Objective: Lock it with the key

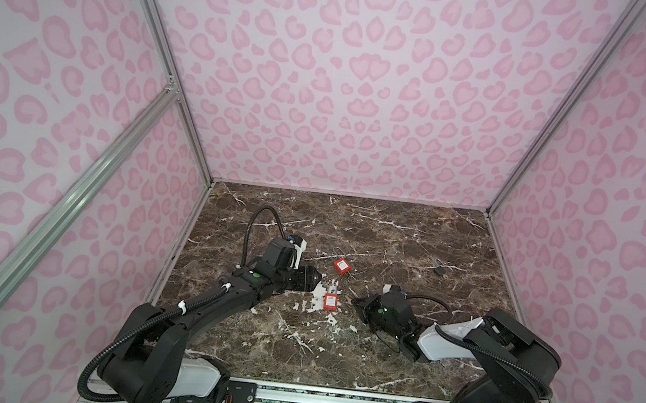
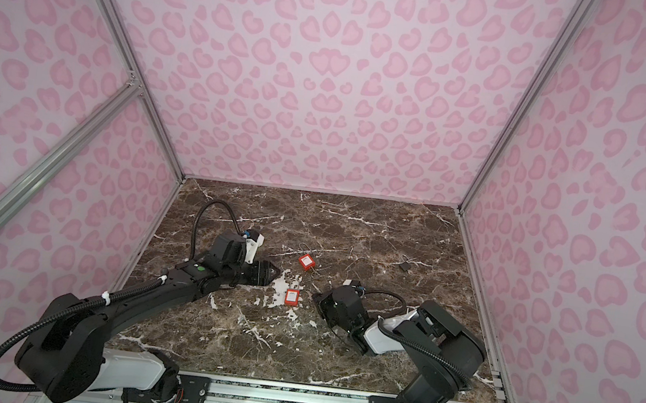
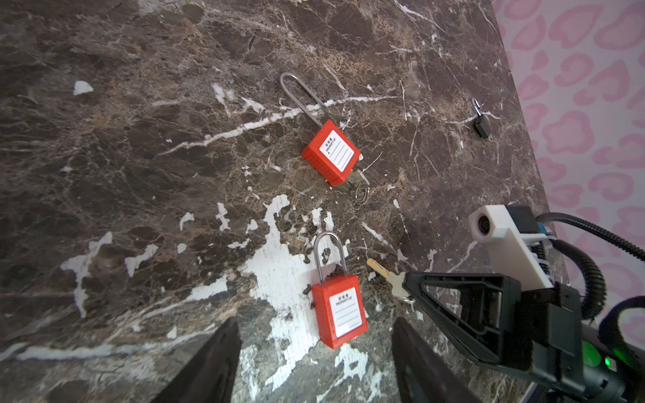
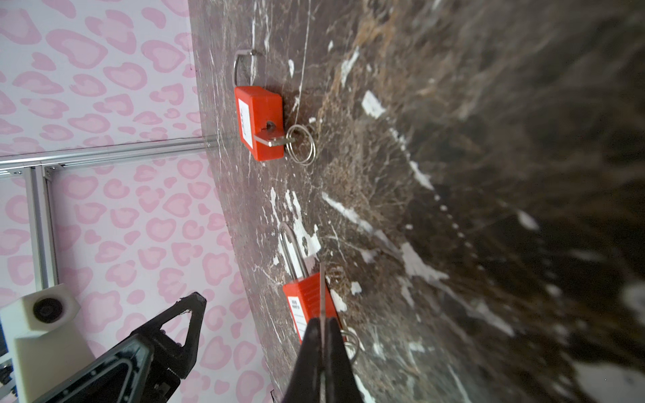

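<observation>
Nearest the robot, the short-shackled red plastic padlock (image 3: 338, 314) was found flat on the dark brown marble-patterned desk (image 3: 139, 139), label up, its shackle pointing away from the arm bases. To its left, the left end effector (image 3: 314, 319) was held above the desk, its fingers (image 3: 216, 349) spread apart, with nothing gripped. Just beside the padlock, on the right arm's side, the right end effector (image 3: 408, 283) was seen clamped together on the small brass-tipped key (image 3: 384, 273). The blade was aimed slantwise towards the shackle end. The keyway is judged to sit in the opposite, nearer end face, so realignment along the body's long axis would be called for. Farther back, a long-shackled red padlock (image 3: 330, 157) was lying with a second key (image 3: 356, 178) seated in it, and well beyond that a small dark padlock (image 3: 481, 124).
</observation>
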You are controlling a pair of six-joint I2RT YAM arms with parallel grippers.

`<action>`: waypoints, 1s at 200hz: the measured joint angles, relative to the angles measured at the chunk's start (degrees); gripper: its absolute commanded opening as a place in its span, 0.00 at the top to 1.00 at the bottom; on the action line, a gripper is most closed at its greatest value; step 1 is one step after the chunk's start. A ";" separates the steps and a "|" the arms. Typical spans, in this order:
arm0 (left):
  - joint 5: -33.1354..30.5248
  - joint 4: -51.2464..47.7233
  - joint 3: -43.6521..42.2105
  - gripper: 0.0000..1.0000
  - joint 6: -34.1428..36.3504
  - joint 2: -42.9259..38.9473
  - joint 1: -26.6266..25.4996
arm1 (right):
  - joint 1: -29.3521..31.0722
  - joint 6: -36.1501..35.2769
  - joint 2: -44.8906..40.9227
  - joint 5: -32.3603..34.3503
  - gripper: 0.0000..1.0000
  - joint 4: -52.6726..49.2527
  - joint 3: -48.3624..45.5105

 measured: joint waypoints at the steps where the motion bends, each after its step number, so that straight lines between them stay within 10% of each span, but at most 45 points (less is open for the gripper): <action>1: 0.00 0.00 -0.02 0.30 -0.04 0.00 0.00 | 0.00 0.02 0.00 0.00 0.91 0.00 0.00; 101: -0.17 -0.07 -0.20 0.30 -0.11 -0.39 0.00 | 0.00 0.87 -0.11 -0.63 0.44 -0.59 0.22; 200: -0.39 -0.11 -0.33 0.29 -0.11 -0.85 0.00 | -0.26 0.26 -2.12 -0.63 0.31 -5.20 1.16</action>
